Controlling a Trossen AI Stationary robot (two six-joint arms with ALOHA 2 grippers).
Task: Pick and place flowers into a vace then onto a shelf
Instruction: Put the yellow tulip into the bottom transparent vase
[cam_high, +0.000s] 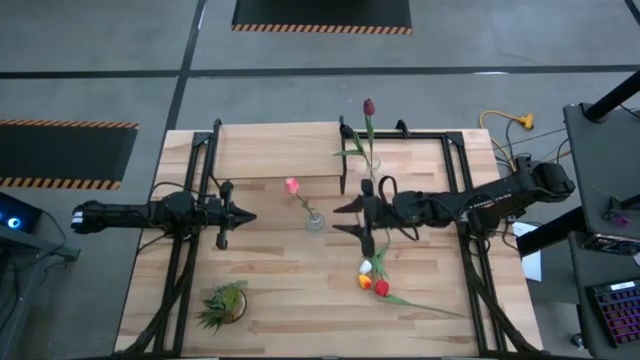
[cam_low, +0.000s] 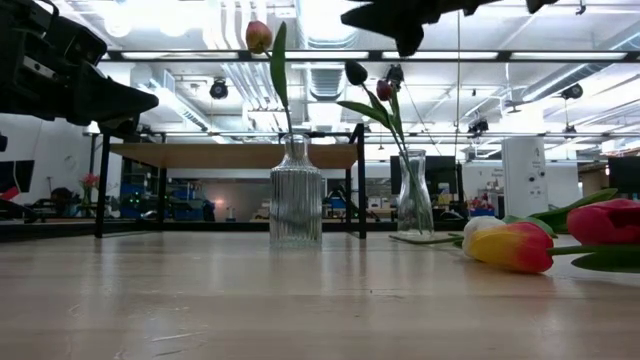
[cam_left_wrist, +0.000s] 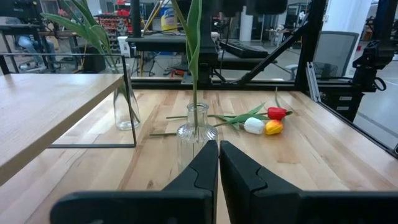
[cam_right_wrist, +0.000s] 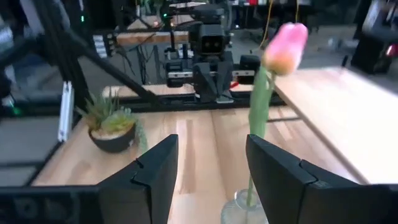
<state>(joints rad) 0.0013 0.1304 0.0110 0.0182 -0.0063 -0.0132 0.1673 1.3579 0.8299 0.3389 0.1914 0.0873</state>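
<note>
Pink tulip (cam_high: 292, 186) upright in ribbed vase (cam_high: 315, 221), mid-tabletop (cam_high: 280, 290). Right claw (cam_high: 352, 219) released, beside the vase. Left claw (cam_high: 245, 216) clenched, empty.

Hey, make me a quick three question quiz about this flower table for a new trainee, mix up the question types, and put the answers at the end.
1. True or false: the right claw is open.
2. How many tulips lie loose on the tabletop?
A. one
B. three
C. five
3. Fill in: the ribbed vase holds the ____ tulip.

Key
1. True; in the right wrist view its fingers stand apart, while the left claw is shut.
2. B: white, orange-yellow and red.
3. pink
</note>
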